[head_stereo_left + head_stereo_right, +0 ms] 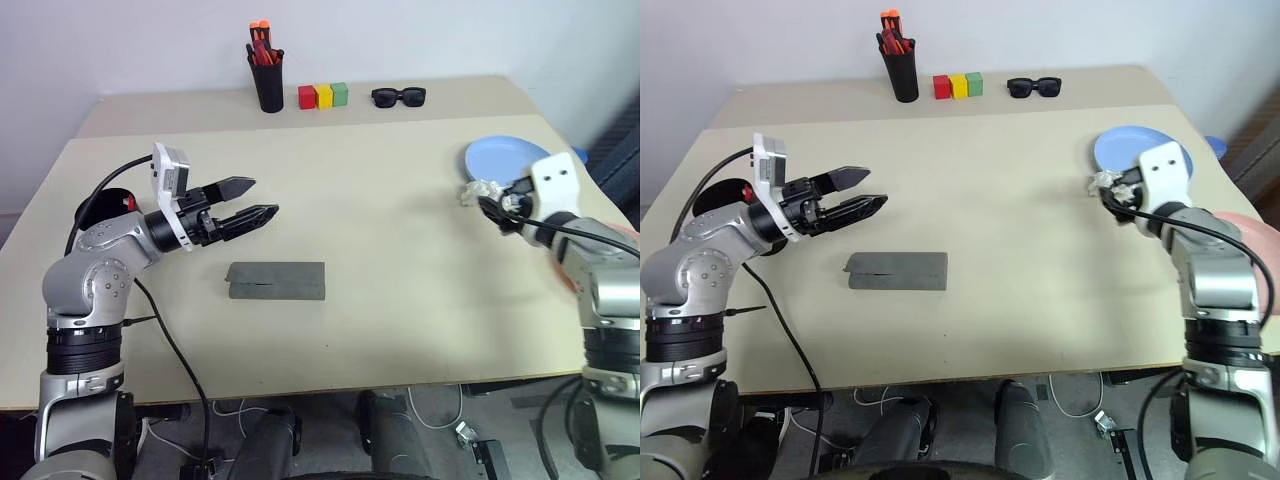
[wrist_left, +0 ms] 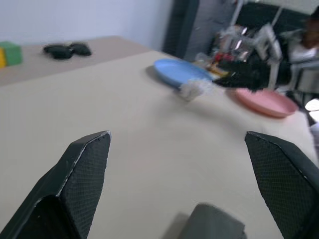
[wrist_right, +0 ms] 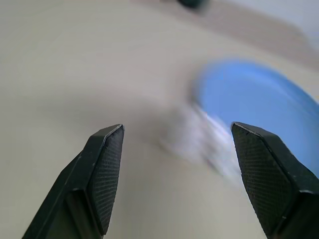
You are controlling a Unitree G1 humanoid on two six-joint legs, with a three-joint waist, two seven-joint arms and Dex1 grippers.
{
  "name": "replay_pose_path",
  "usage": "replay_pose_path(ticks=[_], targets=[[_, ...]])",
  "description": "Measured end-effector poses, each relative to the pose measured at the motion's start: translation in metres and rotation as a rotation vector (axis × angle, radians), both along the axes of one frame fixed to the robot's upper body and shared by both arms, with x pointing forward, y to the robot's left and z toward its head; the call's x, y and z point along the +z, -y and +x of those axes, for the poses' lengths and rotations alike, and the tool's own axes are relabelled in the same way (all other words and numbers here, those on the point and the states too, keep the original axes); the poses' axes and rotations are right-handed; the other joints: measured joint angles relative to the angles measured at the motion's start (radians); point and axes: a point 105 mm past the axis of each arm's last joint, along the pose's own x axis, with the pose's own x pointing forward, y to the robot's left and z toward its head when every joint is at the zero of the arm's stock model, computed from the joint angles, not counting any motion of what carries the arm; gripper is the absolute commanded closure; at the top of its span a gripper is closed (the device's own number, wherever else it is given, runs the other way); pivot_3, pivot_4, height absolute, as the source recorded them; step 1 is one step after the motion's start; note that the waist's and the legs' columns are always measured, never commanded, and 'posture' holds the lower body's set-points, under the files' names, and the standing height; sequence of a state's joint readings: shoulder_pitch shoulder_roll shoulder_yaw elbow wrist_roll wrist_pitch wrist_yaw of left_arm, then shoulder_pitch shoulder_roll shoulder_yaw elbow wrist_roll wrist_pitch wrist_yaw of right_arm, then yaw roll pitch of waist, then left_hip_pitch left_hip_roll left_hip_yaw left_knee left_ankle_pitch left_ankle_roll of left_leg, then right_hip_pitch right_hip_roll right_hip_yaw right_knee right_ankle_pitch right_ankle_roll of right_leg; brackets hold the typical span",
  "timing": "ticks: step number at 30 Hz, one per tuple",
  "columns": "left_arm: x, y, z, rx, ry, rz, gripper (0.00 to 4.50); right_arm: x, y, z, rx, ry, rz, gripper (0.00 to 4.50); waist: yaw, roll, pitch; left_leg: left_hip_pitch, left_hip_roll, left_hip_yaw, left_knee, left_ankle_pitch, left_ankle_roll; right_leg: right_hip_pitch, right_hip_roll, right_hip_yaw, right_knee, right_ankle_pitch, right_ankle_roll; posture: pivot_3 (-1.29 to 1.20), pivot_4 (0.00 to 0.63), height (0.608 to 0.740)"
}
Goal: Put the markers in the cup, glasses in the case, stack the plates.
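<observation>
My left gripper [image 1: 255,200] hovers open over the left half of the table, beyond the shut grey case [image 1: 276,280], nothing between its fingers. Behind that arm stands the black cup [image 1: 105,205], mostly hidden, with a red marker tip [image 1: 128,203] at its rim. The light blue plate [image 1: 505,160] lies at the far right, the pink plate [image 2: 264,102] beside it nearer the table edge. My right gripper [image 1: 493,205] is open and empty at the blue plate's near rim, next to a small pale crumpled thing [image 1: 472,190]. The glasses are at the back of the table.
Along the back stand a tall black pen holder [image 1: 267,80] with orange-red pens, three coloured blocks [image 1: 323,96] and black sunglasses [image 1: 398,96]. A cable trails from my left arm across the table's front left.
</observation>
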State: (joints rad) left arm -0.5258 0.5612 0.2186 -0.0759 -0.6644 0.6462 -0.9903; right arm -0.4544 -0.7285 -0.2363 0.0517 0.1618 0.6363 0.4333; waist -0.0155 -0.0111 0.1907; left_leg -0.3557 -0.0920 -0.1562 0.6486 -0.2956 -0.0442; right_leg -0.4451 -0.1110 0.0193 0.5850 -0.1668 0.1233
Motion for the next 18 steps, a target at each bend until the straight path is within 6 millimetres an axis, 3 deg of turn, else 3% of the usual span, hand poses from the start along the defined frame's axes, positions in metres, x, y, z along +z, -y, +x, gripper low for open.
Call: replay_pose_path(ticks=[5, 8, 17, 18], targets=[[0.006, 0.008, -0.007, -0.090, 0.025, -0.022, 0.04, -0.012, 0.043, -0.021, -0.206, -0.069, -0.046, 1.01, 0.001, 0.000, 0.000, 0.000, 0.000, 0.001, 0.000, 0.000, 0.000, 0.000, 0.000, 0.001, 0.000, 0.000, 0.000, 0.00, 0.150, 0.740], [0.005, 0.007, -0.007, -0.109, 0.040, -0.013, 0.04, -0.022, 0.058, -0.032, -0.290, -0.118, -0.025, 1.01, 0.002, 0.000, 0.000, 0.000, 0.000, 0.001, 0.001, 0.000, 0.001, 0.001, 0.000, 0.001, 0.000, 0.000, 0.000, 0.00, 0.150, 0.740], [0.000, 0.011, -0.007, -0.139, 0.041, 0.000, 0.04, -0.060, 0.075, -0.059, -0.395, -0.274, 0.042, 1.01, 0.002, 0.000, 0.000, 0.001, 0.000, 0.001, 0.001, -0.001, 0.002, 0.002, 0.001, 0.001, -0.001, 0.001, 0.001, 0.00, 0.150, 0.740], [0.000, 0.011, -0.007, -0.138, 0.041, 0.000, 0.01, -0.063, 0.075, -0.061, -0.392, -0.286, 0.047, 1.27, 0.002, 0.000, 0.000, 0.001, 0.000, 0.001, 0.001, -0.001, 0.002, 0.002, 0.001, 0.001, -0.001, 0.001, 0.001, 0.00, 0.150, 0.740]])
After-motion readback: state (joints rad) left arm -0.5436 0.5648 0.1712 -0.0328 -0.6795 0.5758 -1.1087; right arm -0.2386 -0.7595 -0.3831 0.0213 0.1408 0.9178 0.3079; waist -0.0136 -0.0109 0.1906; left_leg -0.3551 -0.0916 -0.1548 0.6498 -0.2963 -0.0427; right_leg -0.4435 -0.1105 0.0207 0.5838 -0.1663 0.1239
